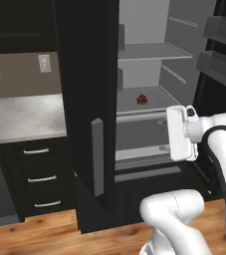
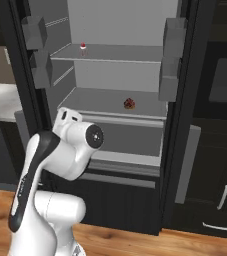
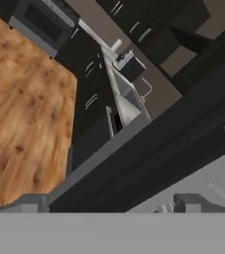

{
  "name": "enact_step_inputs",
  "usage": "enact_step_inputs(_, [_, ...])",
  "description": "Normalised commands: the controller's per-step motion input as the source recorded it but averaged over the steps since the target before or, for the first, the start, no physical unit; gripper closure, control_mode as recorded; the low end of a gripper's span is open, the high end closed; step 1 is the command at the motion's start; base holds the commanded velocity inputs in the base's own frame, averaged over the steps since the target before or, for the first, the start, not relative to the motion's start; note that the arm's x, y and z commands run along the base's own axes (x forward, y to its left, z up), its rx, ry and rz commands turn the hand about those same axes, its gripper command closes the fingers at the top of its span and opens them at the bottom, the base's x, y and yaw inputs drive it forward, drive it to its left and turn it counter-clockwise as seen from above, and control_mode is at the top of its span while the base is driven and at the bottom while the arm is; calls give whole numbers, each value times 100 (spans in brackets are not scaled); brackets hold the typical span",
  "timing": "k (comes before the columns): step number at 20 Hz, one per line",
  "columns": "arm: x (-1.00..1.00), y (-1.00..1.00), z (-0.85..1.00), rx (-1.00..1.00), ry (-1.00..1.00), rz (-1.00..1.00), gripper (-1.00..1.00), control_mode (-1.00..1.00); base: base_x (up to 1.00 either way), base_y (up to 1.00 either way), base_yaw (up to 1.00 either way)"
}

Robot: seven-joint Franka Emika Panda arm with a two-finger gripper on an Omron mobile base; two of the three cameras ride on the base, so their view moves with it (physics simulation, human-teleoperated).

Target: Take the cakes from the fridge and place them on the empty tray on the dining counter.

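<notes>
White arm point(image 1: 219, 144) bent before the open fridge point(image 2: 115, 75), wrist turned sideways, claw spread wide and empty

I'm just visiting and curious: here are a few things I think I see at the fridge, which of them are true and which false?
1. The fridge stands open. True.
2. A cake sits on the lower shelf. True.
3. The upper shelf holds no cake. False: a second small cake stands near its left end in the right base view.
4. The robot's fingers are holding a cake. False: both cakes rest on their shelves, apart from the arm.
5. The floor is wooden. True.
</notes>
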Motion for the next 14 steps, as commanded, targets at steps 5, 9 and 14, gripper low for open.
enact_step_inputs(5, [64, 6, -13, 0, 0, 1, -100, -100, 0, 0, 0])
enact_step_inputs(9, [100, 28, -44, 0, 0, 19, -100, -100, 0, 0, 0])
enact_step_inputs(14, [98, 41, -42, 0, 7, 34, -100, -100, 0, 0, 0])
